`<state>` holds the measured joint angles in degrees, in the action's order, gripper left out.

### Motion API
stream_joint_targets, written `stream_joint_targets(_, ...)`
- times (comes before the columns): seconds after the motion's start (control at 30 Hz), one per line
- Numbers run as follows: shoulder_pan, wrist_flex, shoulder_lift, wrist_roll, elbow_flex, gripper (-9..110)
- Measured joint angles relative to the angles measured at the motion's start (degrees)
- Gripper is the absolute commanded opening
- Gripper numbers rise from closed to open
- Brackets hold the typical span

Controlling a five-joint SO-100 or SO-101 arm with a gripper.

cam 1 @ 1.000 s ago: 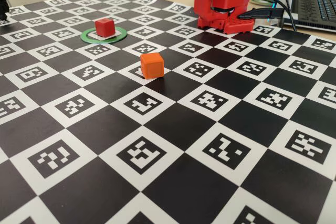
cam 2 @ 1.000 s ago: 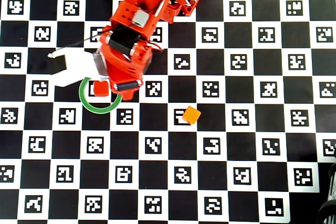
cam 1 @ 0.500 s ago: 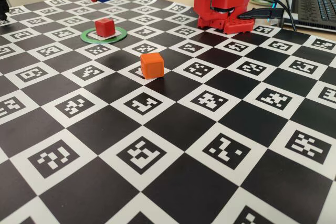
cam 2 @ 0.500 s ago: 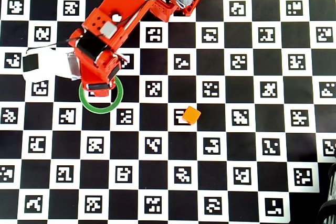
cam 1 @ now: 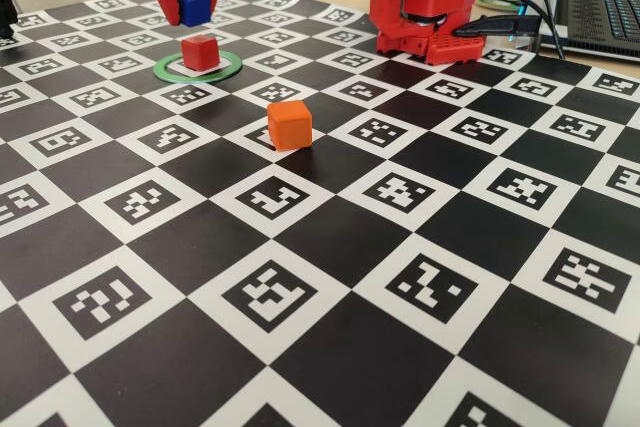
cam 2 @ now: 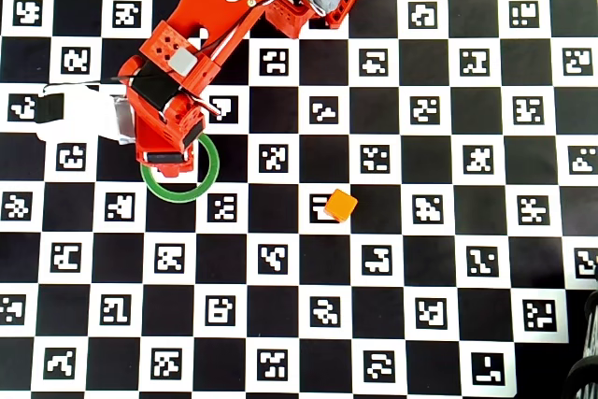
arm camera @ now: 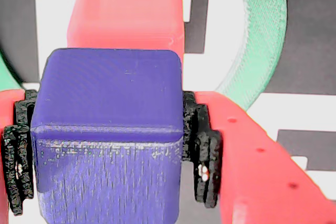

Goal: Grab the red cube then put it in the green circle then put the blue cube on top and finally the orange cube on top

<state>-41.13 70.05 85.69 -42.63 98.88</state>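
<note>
The red cube sits inside the green circle at the far left of the fixed view. My gripper is shut on the blue cube and holds it in the air just above and behind the red cube. In the wrist view the blue cube fills the space between the black pads, with the red cube just beyond it and the green ring to the right. The orange cube stands alone on the board, also in the overhead view. In the overhead view the arm hides both other cubes.
The arm's red base stands at the back of the checkered marker board. A laptop and cables lie behind it at the right. In the overhead view the green ring shows partly under the gripper.
</note>
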Motion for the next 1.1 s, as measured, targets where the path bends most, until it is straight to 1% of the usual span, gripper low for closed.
stream_joint_targets(0.47,0.0,-3.87,0.0,0.0,3.96,8)
stream_joint_targets(0.93,0.0,-4.22,0.0,0.88,4.22,8)
stream_joint_targets(1.1,0.0,-4.22,0.0,0.88,4.92,14)
